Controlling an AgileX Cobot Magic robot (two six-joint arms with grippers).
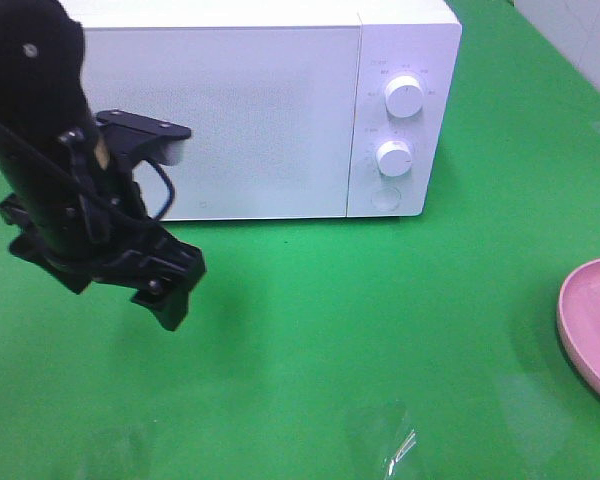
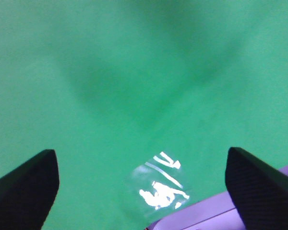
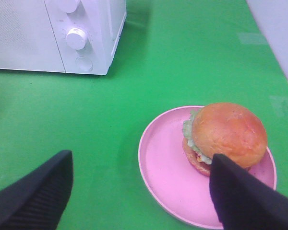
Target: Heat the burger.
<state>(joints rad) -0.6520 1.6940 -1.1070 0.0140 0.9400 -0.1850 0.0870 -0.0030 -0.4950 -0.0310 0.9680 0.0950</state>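
While the burger (image 3: 228, 136) sits on the pink plate (image 3: 165, 167), toward the plate's 2 o'clock side, the right gripper (image 3: 139, 191) hangs over the green table (image 3: 182, 57) with jaws wide apart and nothing between them. Over at the high view's 9 o'clock, the left gripper (image 1: 170, 285) gapes equally wide, empty. The white microwave (image 1: 270, 110) stands at 12 o'clock, door closed.

The white box-shaped microwave (image 1: 270, 110) with its door closed blocks the top of the frame. The black left arm (image 1: 70, 190) fills the left side. Green table (image 1: 380, 330) between is open; the pink round plate (image 1: 592, 325) sits at the right edge.
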